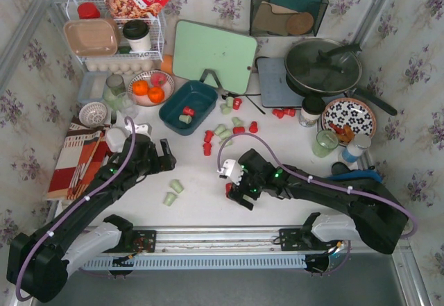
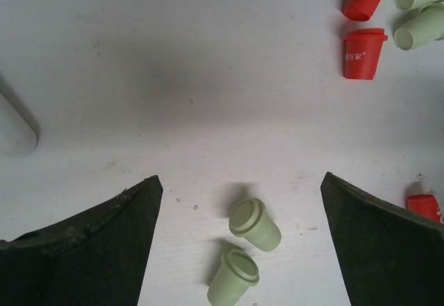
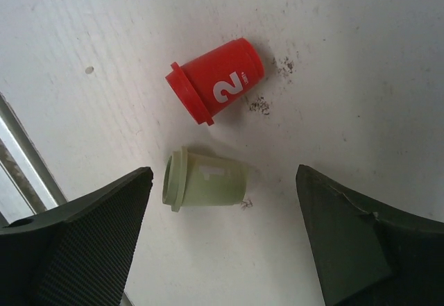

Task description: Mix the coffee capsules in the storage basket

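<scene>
The teal storage basket [image 1: 196, 95] stands at the back middle with one red and one green coffee capsule inside. More red and pale green coffee capsules [image 1: 222, 130] lie scattered on the table to its right. My left gripper [image 1: 165, 157] [image 2: 241, 177] is open above the table, with two green capsules [image 2: 254, 224] [image 1: 173, 191] lying loose nearby. My right gripper [image 1: 234, 193] [image 3: 223, 171] is open too. A green capsule [image 3: 205, 179] lies on its side between the fingers, untouched, and a red capsule [image 3: 216, 80] marked 2 lies just beyond it.
White wire rack [image 1: 114, 35], a bowl of oranges [image 1: 149, 89] and a green cutting board [image 1: 214, 55] stand behind the basket. Pan [image 1: 322, 66], flowered plate [image 1: 349, 117] and green cup [image 1: 324, 143] are at right. Striped cloth [image 1: 80, 160] lies left; a metal rail [image 1: 229, 233] runs along the front edge.
</scene>
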Robot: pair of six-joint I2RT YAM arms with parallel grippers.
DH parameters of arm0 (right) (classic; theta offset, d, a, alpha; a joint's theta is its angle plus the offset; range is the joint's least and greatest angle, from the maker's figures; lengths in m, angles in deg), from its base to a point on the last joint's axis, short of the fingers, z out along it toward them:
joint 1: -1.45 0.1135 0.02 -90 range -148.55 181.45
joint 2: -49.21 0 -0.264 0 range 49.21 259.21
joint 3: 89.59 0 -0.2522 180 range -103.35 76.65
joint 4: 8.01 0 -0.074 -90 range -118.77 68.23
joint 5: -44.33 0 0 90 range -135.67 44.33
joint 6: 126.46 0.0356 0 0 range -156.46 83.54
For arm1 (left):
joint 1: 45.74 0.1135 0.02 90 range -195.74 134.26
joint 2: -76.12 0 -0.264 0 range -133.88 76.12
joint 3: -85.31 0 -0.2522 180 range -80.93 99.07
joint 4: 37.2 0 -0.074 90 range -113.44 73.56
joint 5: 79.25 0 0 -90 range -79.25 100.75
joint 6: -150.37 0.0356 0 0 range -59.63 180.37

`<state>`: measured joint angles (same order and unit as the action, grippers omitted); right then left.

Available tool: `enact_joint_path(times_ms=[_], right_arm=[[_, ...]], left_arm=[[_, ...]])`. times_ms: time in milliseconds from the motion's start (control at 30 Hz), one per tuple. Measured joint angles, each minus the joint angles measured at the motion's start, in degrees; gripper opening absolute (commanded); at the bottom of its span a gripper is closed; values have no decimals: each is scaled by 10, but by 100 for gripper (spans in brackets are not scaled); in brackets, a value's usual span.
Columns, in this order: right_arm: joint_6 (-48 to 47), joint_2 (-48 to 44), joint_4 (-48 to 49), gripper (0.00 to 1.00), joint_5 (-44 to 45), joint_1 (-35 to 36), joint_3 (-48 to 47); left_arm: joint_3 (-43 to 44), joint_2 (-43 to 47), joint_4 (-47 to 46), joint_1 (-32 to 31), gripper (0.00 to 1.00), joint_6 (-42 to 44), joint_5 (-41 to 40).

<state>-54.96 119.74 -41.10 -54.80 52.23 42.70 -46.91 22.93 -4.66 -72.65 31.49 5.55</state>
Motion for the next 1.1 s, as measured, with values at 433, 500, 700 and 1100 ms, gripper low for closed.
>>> enact_joint_path(times_ms=[433,500,700,1100], right_arm=[[-17,41,-11,71,26,0,-3],[-18,44,-11,65,26,0,-5],[-20,44,-21,46,25,2,-10],[-24,-42,-18,25,40,1,-51]], left_arm=[[0,-7,0,0,99,-4,3],[0,-10,0,0,99,-4,3],[0,-11,0,0,99,-4,3],[0,7,4,0,99,-4,2]])
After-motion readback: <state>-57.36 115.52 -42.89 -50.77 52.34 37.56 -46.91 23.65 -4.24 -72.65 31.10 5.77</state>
